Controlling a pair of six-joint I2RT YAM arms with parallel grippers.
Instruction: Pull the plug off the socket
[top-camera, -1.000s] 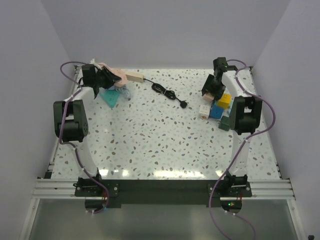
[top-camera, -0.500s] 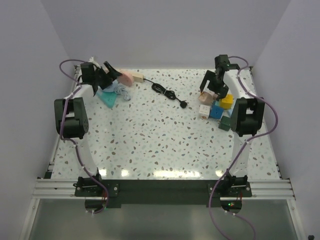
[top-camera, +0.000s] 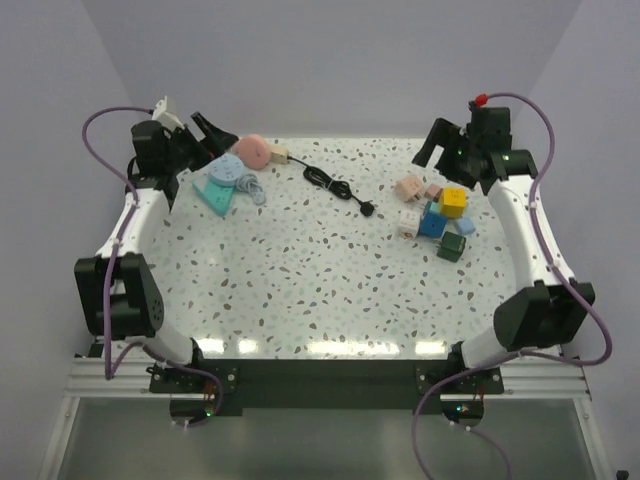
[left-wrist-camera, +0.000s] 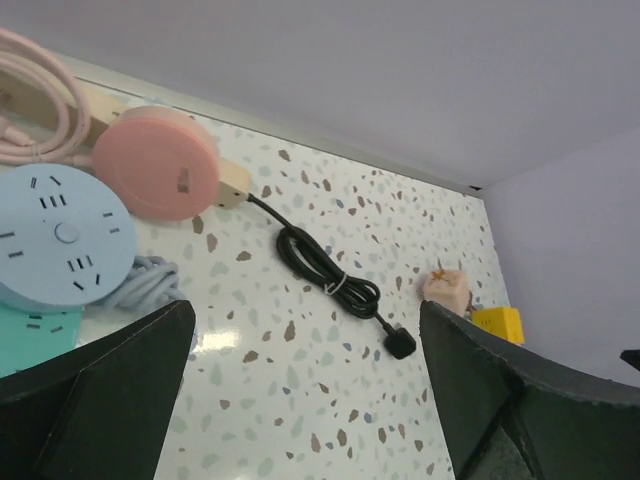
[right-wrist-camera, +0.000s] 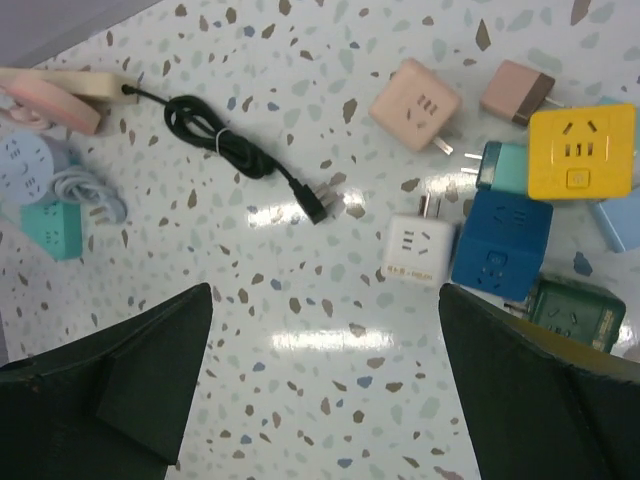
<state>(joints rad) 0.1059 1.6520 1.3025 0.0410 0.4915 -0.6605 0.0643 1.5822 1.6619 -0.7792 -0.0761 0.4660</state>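
Observation:
The socket (top-camera: 277, 155) is a beige strip at the table's back left; its thin black cord (left-wrist-camera: 320, 265) coils and ends in a loose black plug (left-wrist-camera: 400, 345). The socket (left-wrist-camera: 234, 181) lies mostly under a pink round disc (left-wrist-camera: 155, 165), so any plug seated in it is hidden. My left gripper (top-camera: 212, 135) hovers left of the disc, open and holding nothing (left-wrist-camera: 305, 400). My right gripper (top-camera: 445, 152) hangs open above the back right corner with bare table between its fingers (right-wrist-camera: 325, 390). In the right wrist view the socket (right-wrist-camera: 60, 85) and the cord (right-wrist-camera: 215, 135) show at the upper left.
A blue round outlet unit (left-wrist-camera: 60, 235) with a pale cable and a teal block (top-camera: 218, 197) lie by the socket. Several cubes sit at the right: pink (right-wrist-camera: 415, 105), brown (right-wrist-camera: 515, 90), yellow (right-wrist-camera: 580, 150), white (right-wrist-camera: 420, 250), blue (right-wrist-camera: 500, 245), green (right-wrist-camera: 575, 310).
Both grippers have opened and lifted away, the left one from the pink disc and socket, the right one from the cubes. The pink disc now lies uncovered on the socket.

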